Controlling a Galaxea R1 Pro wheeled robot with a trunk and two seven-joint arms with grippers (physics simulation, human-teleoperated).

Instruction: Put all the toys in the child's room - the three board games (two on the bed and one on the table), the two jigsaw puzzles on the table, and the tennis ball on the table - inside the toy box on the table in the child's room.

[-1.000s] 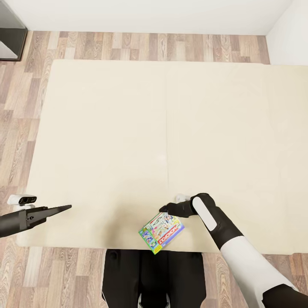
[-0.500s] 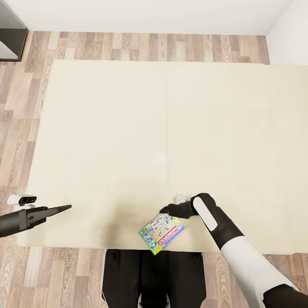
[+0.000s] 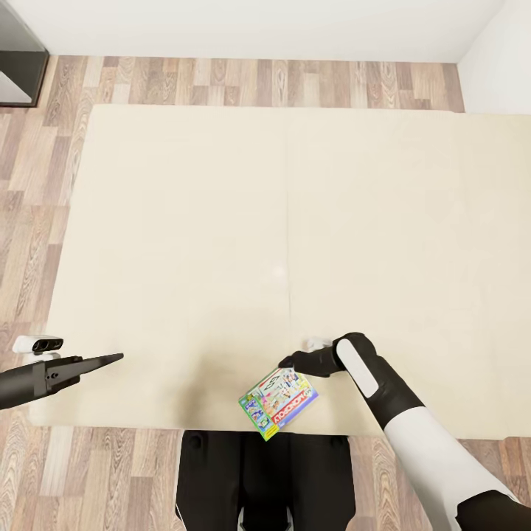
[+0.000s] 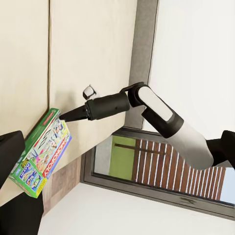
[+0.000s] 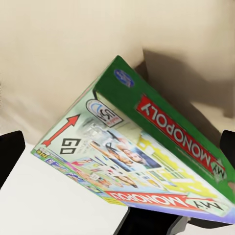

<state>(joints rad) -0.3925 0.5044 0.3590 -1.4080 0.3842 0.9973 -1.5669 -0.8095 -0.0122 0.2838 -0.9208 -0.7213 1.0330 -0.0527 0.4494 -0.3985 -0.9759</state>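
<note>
While the robot stands at the near edge of the bed, the green Monopoly board game lies close to that edge on the beige mattress, directly in front of the trunk, with one corner reaching out past the mattress edge. The right gripper points toward the robot's left, its tip just beside the far corner of the box; whether it touches the box cannot be told from the head view. From the left wrist view the right gripper comes to a narrow dark point at the top corner of the board game, its fingers apart with the box between them. The left gripper hovers over the near left part of the mattress, well apart from the game, fingers wide open and holding nothing. Wood-plank floor surrounds the bed
</note>
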